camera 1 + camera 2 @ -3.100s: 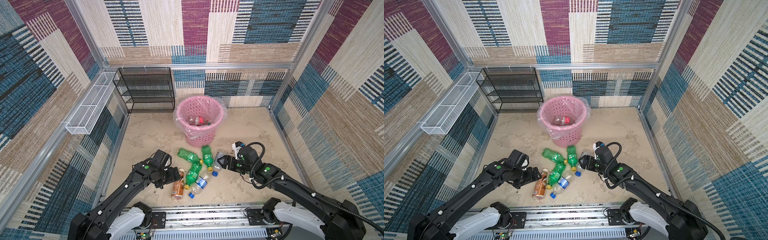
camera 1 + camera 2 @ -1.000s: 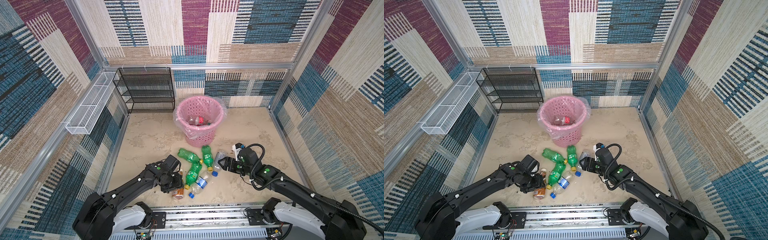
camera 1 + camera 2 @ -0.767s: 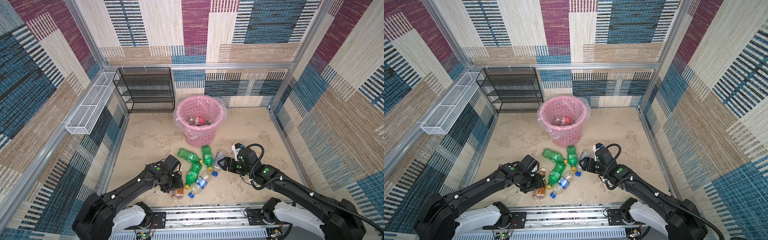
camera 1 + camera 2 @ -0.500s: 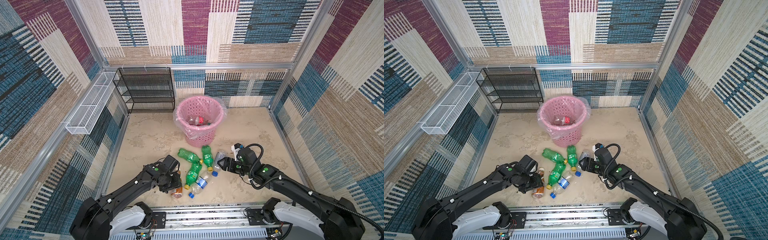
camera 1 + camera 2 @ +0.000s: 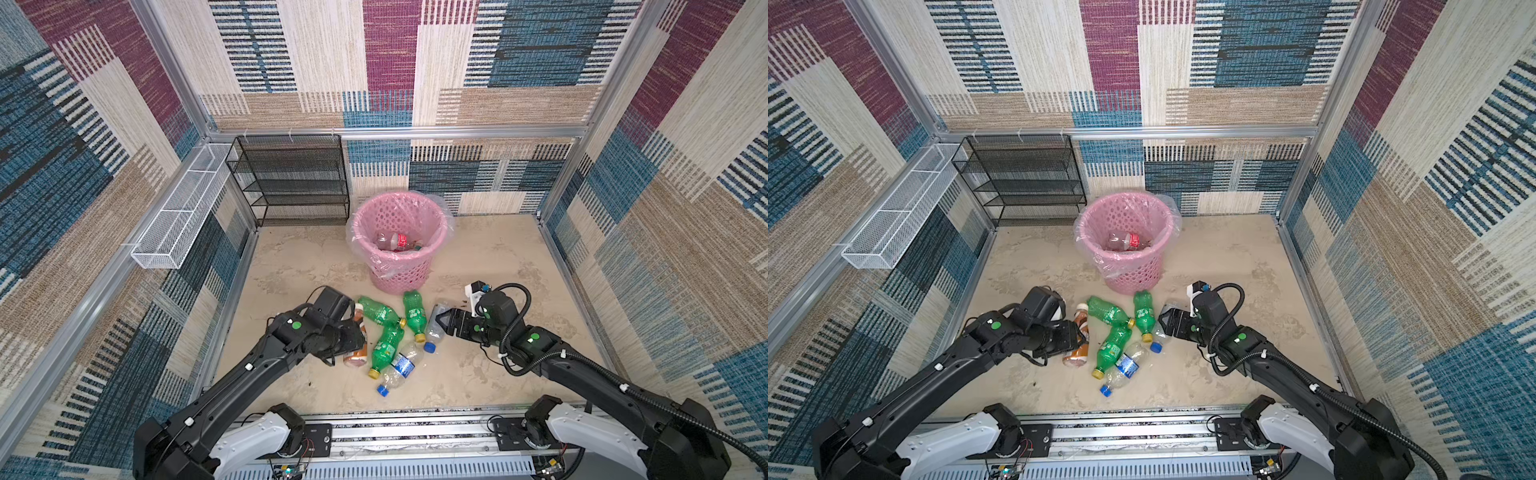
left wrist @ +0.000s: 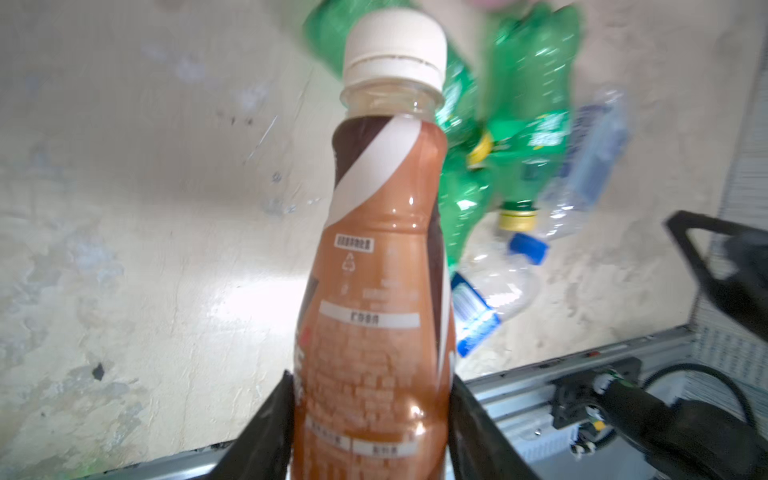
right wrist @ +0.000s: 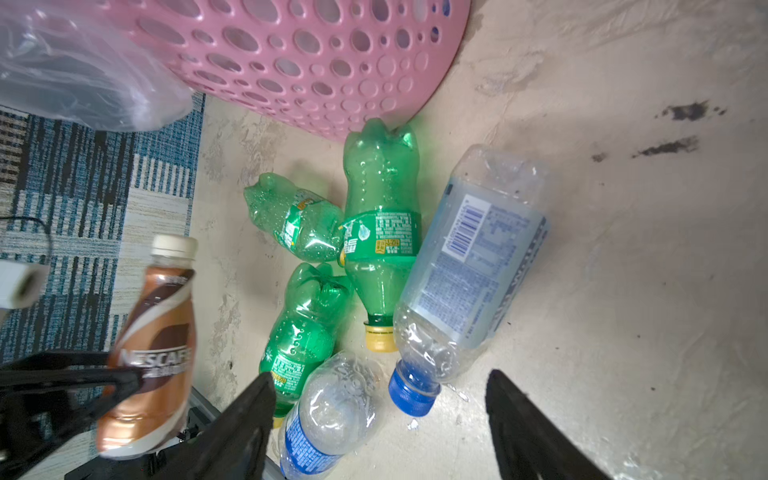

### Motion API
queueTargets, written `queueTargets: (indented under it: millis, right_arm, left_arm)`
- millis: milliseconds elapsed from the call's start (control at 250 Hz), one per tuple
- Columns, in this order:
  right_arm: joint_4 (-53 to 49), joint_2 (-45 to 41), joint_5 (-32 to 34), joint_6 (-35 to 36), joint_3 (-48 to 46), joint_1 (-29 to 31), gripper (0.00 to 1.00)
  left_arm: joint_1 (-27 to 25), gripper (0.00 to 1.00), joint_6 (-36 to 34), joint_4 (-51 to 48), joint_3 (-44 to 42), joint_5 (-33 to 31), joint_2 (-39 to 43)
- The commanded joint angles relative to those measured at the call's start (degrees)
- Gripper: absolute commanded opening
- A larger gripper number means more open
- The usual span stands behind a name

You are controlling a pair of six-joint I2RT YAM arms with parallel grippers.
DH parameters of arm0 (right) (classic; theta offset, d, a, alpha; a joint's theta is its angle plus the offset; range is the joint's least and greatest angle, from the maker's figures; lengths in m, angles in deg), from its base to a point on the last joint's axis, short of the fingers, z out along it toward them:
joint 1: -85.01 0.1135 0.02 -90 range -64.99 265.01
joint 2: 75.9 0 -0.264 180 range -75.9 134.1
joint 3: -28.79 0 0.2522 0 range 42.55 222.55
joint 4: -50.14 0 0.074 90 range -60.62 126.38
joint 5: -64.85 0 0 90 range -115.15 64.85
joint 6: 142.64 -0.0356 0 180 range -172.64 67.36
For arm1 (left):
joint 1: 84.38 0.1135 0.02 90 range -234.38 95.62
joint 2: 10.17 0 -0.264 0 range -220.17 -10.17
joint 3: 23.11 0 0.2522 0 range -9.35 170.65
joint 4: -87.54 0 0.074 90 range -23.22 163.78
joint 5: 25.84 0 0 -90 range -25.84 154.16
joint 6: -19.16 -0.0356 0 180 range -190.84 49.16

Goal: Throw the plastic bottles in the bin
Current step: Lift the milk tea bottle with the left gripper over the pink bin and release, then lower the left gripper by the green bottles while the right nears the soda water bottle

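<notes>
Left gripper (image 6: 370, 399) is clenched on a brown, white-capped plastic coffee bottle (image 6: 382, 249), near-left of the round pink perforated bin (image 5: 399, 270). Right gripper (image 7: 380, 376) has its jaws spread and empty, just beside the larger clear blue-capped bottle (image 7: 469, 266). Three green yellow-capped bottles (image 5: 384, 345) lie between the grippers, near the bin.

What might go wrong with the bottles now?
1. The left gripper pinches the brown bottle near its bottom, so it might tilt or slip out on the way to the bin.
2. The open right gripper hangs over crowded bottles; reaching for the bigger clear bottle may knock the green bottles away.
</notes>
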Motion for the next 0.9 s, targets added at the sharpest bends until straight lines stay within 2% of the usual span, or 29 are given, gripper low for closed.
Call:
queueTargets:
  millis: [0,100,180,236,300,340,396,492,544,672,896]
  right_arm:
    - [0.85,-0.69,0.24,1.08,1.67,-0.66,0.81]
    - [0.24,-0.97,0.33,1.63,3.30,-1.37,0.81]
    - [-0.80,-0.40,0.13,2.26,5.18,-1.83,0.81]
    - [-1.97,0.00,0.13,2.84,6.57,-1.94,0.81]
    - [-3.37,-0.32,0.63,3.22,7.36,-2.06,0.81]
    - [-4.02,-1.18,1.20,3.15,7.09,-2.09,0.82]
    - [-4.22,-2.75,1.74,2.53,5.87,-2.25,0.82]
    - [-3.49,-4.79,1.18,1.05,3.15,-2.62,0.82]
    - [-3.22,-4.94,0.41,0.67,2.24,-2.73,0.82]
    - [-2.98,-4.43,-0.33,0.34,0.85,-2.71,0.82]
    - [-1.67,-2.11,-1.24,0.17,-0.28,-2.71,0.82]
  left_arm:
    - [0.13,0.56,-7.40,-1.08,16.28,-1.35,-4.32]
    - [0.09,0.58,-13.00,1.41,37.80,-3.14,-13.16]
    - [0.38,0.74,-17.31,1.77,56.87,-5.06,-22.74]
    - [1.32,0.86,-17.97,-1.57,69.78,-5.62,-29.91]
    - [1.95,0.93,-17.41,-7.38,80.52,-5.09,-35.54]
    - [2.01,0.97,-16.90,-9.92,83.02,-5.68,-36.10]
    - [2.02,0.99,-15.88,-8.62,77.41,-6.24,-32.09]
    - [2.26,0.98,-12.97,6.93,49.24,-8.39,-16.10]
    - [2.84,0.97,-11.59,9.77,39.09,-9.25,-9.78]
    - [4.51,0.95,-7.92,6.33,23.85,-10.31,-1.32]
    - [6.94,0.92,-1.76,7.24,2.16,-5.06,8.24]
